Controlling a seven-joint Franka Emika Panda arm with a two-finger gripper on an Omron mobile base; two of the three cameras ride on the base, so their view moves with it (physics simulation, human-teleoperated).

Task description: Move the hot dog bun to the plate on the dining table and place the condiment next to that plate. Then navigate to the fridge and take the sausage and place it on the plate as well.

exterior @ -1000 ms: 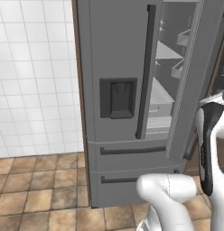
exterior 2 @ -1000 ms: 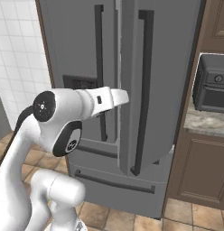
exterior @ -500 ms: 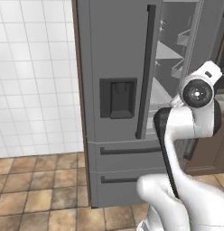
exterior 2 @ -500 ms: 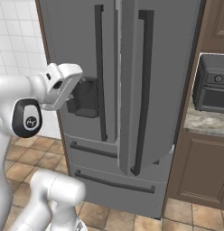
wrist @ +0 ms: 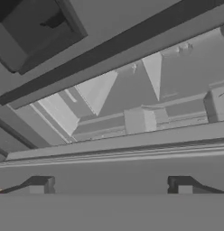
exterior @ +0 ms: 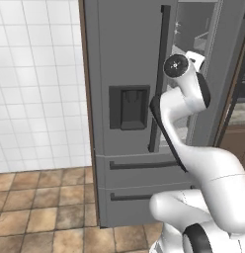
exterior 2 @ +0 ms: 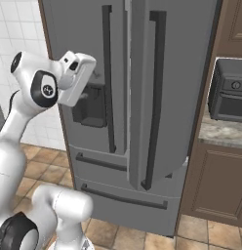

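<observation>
Swinging up toward the fridge (exterior: 129, 74), the gripper (wrist: 111, 186) now faces its open gap, jaws wide and empty; sausage unseen.

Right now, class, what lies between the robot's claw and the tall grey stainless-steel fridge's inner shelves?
In the hand view, the open claw faces the fridge; the half-open door's edge crosses before the shelves.

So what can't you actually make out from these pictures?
- Sausage: not made out on the grey inner shelves of the tall grey stainless-steel fridge; the hand view is grey and blurry.
- Fridge interior: left base view, hidden by the white arm.
- Dark countertop oven: right base view, cut off by the edge.
</observation>
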